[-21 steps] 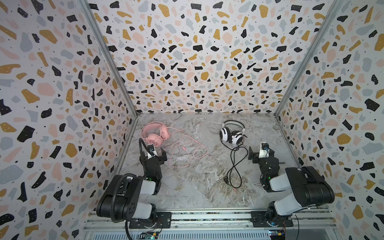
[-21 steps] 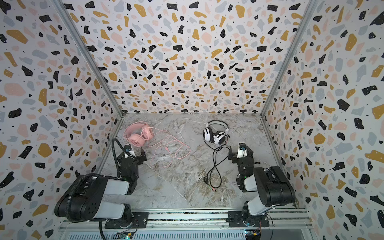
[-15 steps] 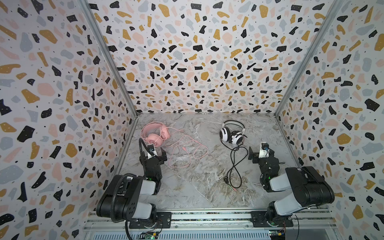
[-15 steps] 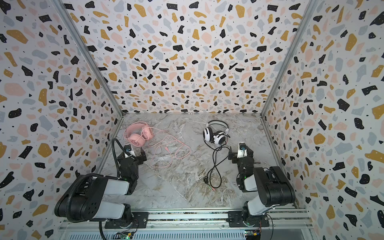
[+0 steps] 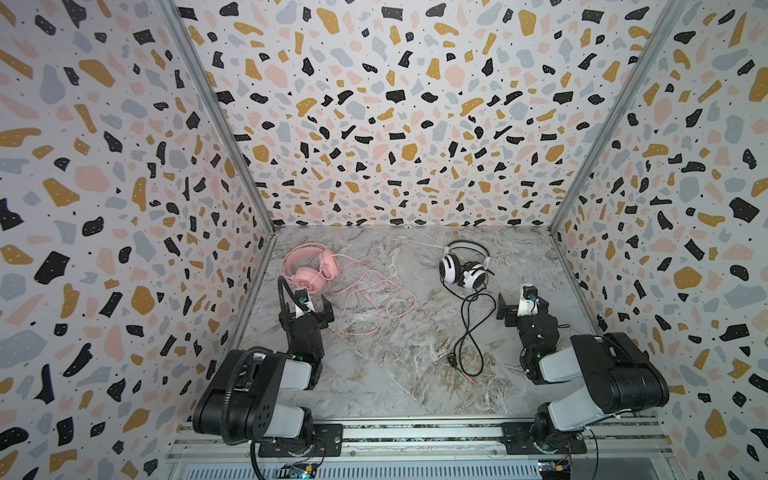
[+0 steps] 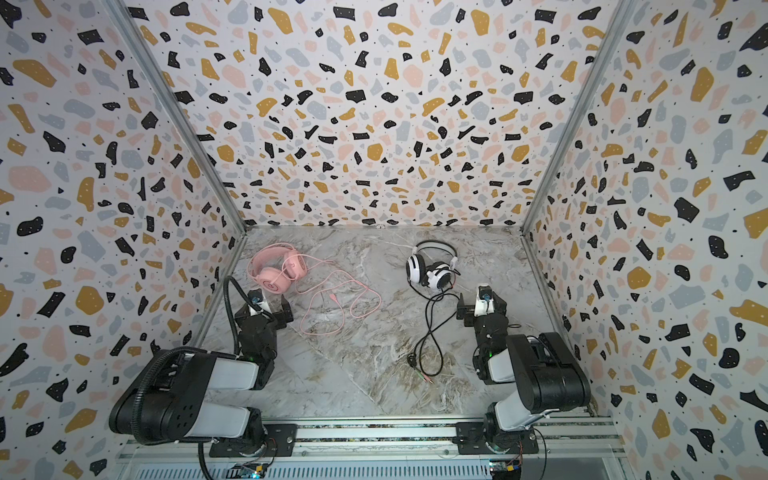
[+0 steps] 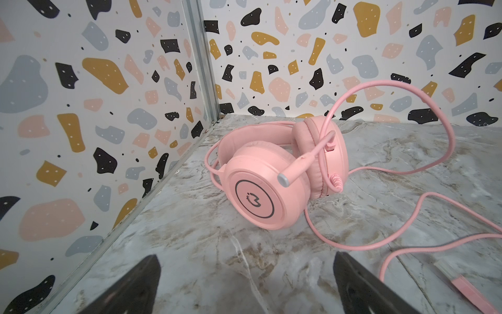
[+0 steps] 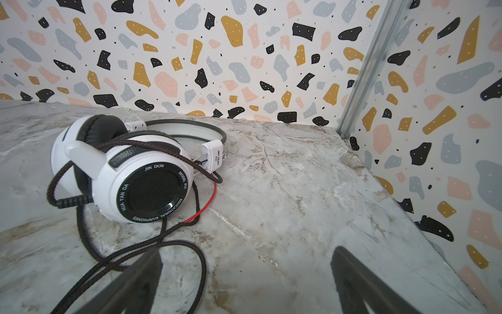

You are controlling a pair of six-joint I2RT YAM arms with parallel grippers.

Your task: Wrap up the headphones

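Speckled walls box in the marble tabletop [image 5: 374, 345], and I judge the wrapping not yet begun. My left claw [image 5: 306, 312] hangs wide open and empty just short of the pink headphones [image 5: 309, 270]. My right claw [image 5: 523, 308], equally open, sits near the white-and-black headphones [image 5: 463, 268]. Next I'd need to catch a loose cord, either the pink cord [image 5: 376, 299] or the black cord [image 5: 469, 332].
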